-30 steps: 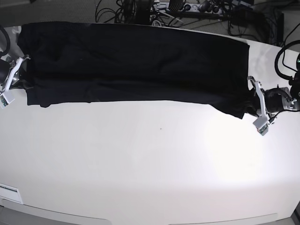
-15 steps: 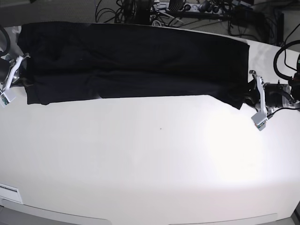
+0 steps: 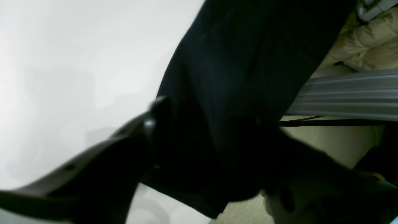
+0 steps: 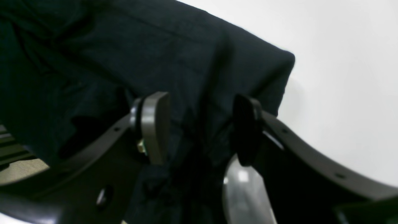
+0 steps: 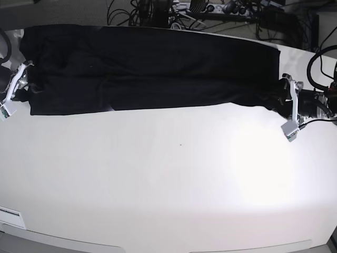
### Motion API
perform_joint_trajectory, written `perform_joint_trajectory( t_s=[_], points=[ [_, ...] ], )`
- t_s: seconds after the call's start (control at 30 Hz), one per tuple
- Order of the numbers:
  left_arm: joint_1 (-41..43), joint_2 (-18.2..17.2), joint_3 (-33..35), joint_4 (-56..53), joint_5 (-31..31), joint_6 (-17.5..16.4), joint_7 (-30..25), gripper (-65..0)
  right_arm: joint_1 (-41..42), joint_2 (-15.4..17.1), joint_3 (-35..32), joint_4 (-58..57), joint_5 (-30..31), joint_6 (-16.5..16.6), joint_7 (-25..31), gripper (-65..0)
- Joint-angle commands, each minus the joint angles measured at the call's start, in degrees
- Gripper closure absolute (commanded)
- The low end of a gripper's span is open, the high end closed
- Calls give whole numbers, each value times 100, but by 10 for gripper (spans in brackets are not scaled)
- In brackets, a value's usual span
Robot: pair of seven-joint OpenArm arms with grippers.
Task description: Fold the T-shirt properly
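The T-shirt [image 5: 152,68] lies as a long black band across the far part of the white table [image 5: 168,184], plain side up. My left gripper [image 5: 289,103] stands open at the band's right end. In the left wrist view, blurred dark fabric [image 3: 242,62] hangs between the spread jaws of that gripper [image 3: 211,124]. My right gripper [image 5: 14,88] is open at the band's left end. Its wrist view shows the gripper [image 4: 199,124] with pads [image 4: 154,124] set apart and loose folded cloth [image 4: 155,46] lying between them.
Cables and gear [image 5: 184,13] crowd the floor behind the table's far edge. A white label [image 5: 10,216] sits at the front left corner. Past the table's far edge, a grey ribbed bar [image 3: 348,96] and beige padding [image 3: 367,40] show.
Both grippers went from shut on the shirt's ends to open. The shirt's near edge moved toward the far side, and its hanging right corner drew up level.
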Motion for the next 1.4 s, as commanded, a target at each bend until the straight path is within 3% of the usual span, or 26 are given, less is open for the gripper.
perform_joint_trajectory(
  t_s=[0.0, 0.13, 0.27, 0.43, 0.53, 0.7, 0.8, 0.97, 1.1, 1.2, 1.37],
  points=[
    [-96, -140, -81, 59, -97, -47, -22, -316, 50, 146, 90, 74, 81, -59, 258, -347],
    [-96, -140, -81, 59, -97, -47, -22, -316, 55, 79, 90, 70, -44, -431, 688, -347],
    [-96, -136, -81, 57, -97, -47, -22, -316, 63, -444, 90, 2, -756, -573, 1110, -347],
    [-96, -107, -81, 57, -97, -47, -24, -316, 118, -1091, 90, -323, -1720, -1036, 1720, -347],
    [-96, -107, -81, 57, -97, -47, -33, -316, 321, -1327, 90, -697, -1910, -1001, 1963, -347],
    [-96, -107, -81, 57, -97, -47, -44, -315, 863, -1646, 90, -1366, -1836, -535, 1934, -347],
    [-96, -107, -81, 59, -97, -47, -63, -314, 1058, -1676, 90, -1491, -1718, -286, 1770, -347],
    [-96, -107, -81, 57, -97, -47, -66, -314, 1252, -1613, 92, -1467, -957, 57, 1246, -347],
    [-96, -107, -81, 57, -97, -47, -68, -314, 1307, -1611, 92, -1458, -664, 94, 1051, -346],
    [-96, -105, -81, 57, -97, -47, -96, -314, 1307, -1604, 92, -1456, -739, 142, 1056, -345],
    [-96, -85, -81, 57, -97, -47, -153, -314, 1307, -1329, 94, -1370, -1547, -7, 1165, -345]
  ],
)
